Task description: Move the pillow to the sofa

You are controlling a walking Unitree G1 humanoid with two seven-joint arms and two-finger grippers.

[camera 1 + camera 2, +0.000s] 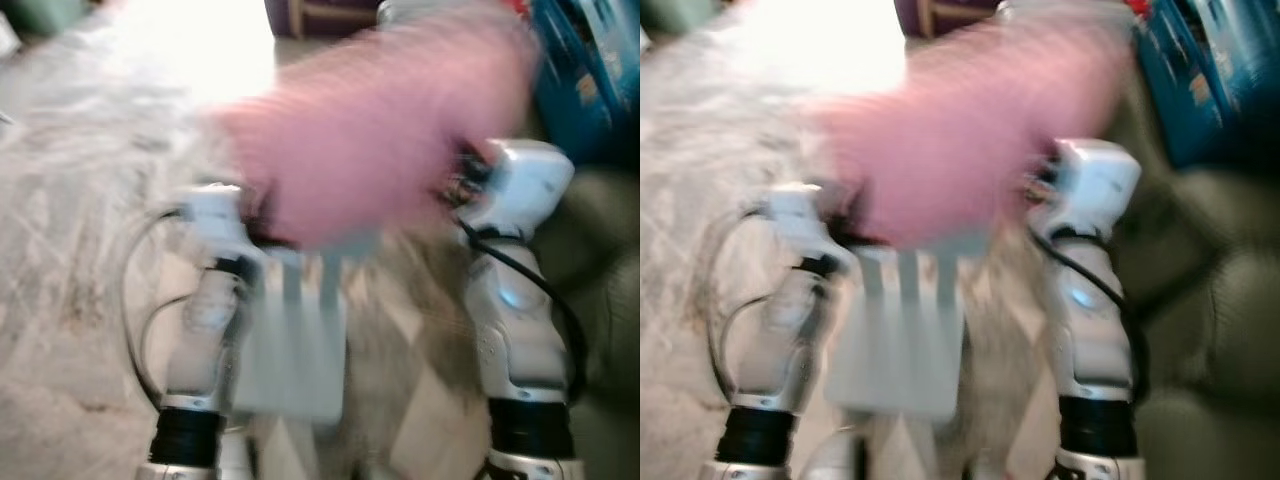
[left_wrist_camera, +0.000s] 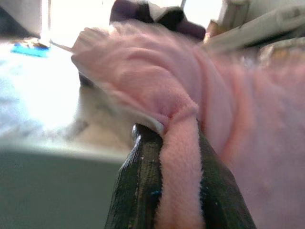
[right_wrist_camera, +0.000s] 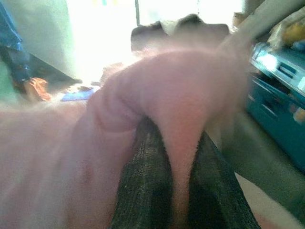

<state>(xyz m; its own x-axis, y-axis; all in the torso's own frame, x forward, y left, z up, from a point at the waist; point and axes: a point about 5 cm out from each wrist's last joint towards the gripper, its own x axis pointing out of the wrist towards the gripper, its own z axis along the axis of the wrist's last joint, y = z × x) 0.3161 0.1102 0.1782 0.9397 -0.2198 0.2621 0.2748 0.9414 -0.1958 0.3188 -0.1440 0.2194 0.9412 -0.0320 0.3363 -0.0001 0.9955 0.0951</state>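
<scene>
A fluffy pink pillow (image 1: 370, 130) hangs in front of me, held up between both arms; the eye views are blurred by motion. My left gripper (image 2: 178, 143) is shut on a pinched fold of the pillow (image 2: 190, 95), with pink fabric squeezed between its black fingers (image 2: 138, 186). My right gripper (image 3: 178, 157) is shut on another fold of the pillow (image 3: 181, 90) at its other end. The dark olive sofa (image 1: 600, 270) lies at the right of the eye views, beside my right arm (image 1: 520, 300).
Pale patterned marble (image 1: 70, 230) covers the floor at left. A blue box (image 1: 590, 70) stands at the upper right behind the sofa. A light grey slatted object (image 1: 295, 350) sits low between my arms. Bright window light washes out the far floor.
</scene>
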